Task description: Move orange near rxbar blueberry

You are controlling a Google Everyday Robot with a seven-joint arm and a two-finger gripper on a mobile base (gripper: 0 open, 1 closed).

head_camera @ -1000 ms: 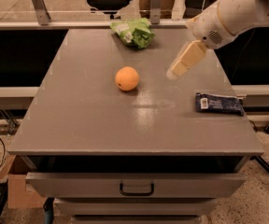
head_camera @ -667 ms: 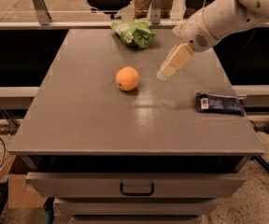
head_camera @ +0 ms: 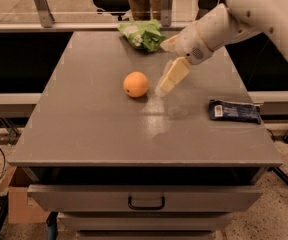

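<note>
The orange (head_camera: pixel 136 84) sits on the grey table top (head_camera: pixel 99 124), a little left of centre. The rxbar blueberry (head_camera: pixel 234 111), a flat dark navy wrapper with a white patch at its left end, lies flat near the table's right edge. My gripper (head_camera: pixel 166 86) comes in from the upper right on a white arm, its cream fingers pointing down-left, just right of the orange and slightly above the table. It holds nothing. The orange and the bar are far apart.
A bright green snack bag (head_camera: pixel 143 34) lies at the table's back edge, above the orange. A drawer with a dark handle (head_camera: pixel 146 202) is below the front edge. A cardboard box (head_camera: pixel 19 204) stands on the floor at left.
My gripper has moved left and slightly down across the table, from nearer the right side to close beside the orange. The orange and the bar have not moved.
</note>
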